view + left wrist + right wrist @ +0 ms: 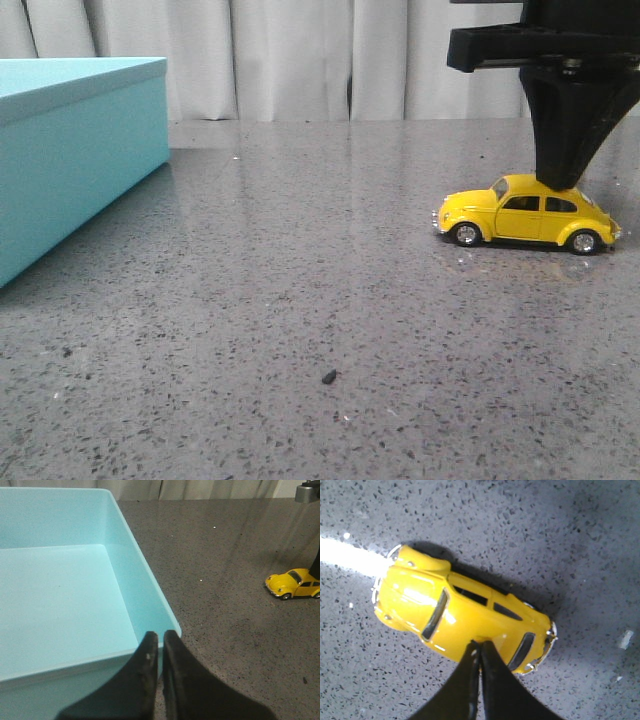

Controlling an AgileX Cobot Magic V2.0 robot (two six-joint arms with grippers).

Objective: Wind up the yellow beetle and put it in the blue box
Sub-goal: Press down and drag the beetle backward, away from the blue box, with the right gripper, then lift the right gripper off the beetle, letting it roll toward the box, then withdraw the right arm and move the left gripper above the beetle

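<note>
The yellow beetle (525, 213) stands on its wheels on the grey speckled table at the right, nose pointing left. It also shows in the right wrist view (462, 615) and small in the left wrist view (293, 583). My right gripper (558, 183) is shut, empty, and its tips press down on the car's roof (479, 644). The blue box (75, 150) stands at the far left; the left wrist view shows it open and empty (65, 605). My left gripper (160, 636) is shut and empty above the box's near corner.
A small dark speck (328, 377) lies on the table (300, 250) near the front middle. A pale curtain (300, 60) hangs behind the table's far edge. The box takes up the left side.
</note>
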